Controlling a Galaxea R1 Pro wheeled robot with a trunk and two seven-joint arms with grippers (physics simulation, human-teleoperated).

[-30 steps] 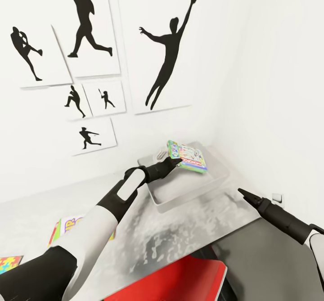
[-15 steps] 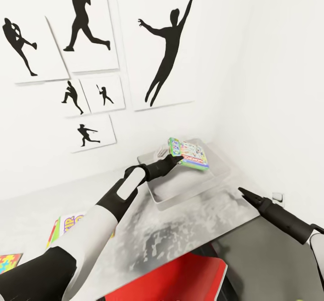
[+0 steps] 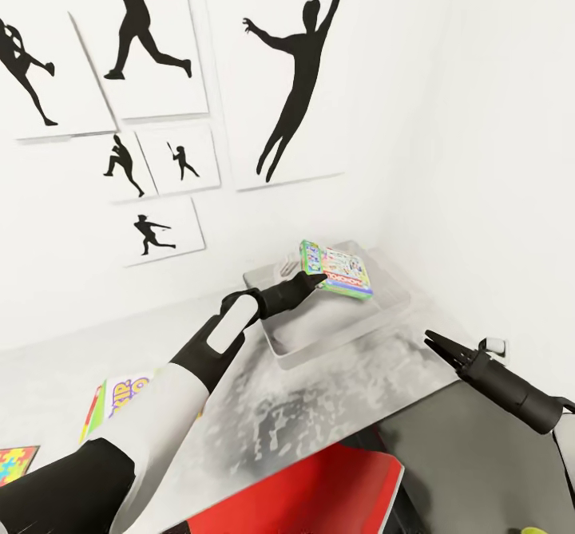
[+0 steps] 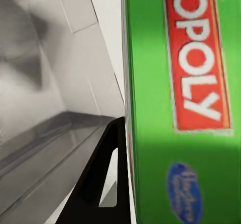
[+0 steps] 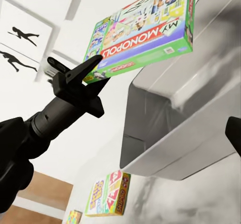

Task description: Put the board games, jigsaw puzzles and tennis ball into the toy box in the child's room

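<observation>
Above the shallow light-grey toy box [image 3: 335, 322] near the tabletop [image 3: 319, 406] corner, left pincer [image 3: 318, 280] extended, clamping green-edged board game [image 3: 337, 269]; right pincer [image 3: 430, 338] hangs released off the edge.

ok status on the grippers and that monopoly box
Left gripper shut on green board game, held above toy box. Right gripper open, empty, off to the side. Nothing blocking the drop.

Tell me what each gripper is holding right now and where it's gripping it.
The left gripper pinches the green-edged board game by one edge, over the toy box. The right gripper is open and holds nothing.
</observation>
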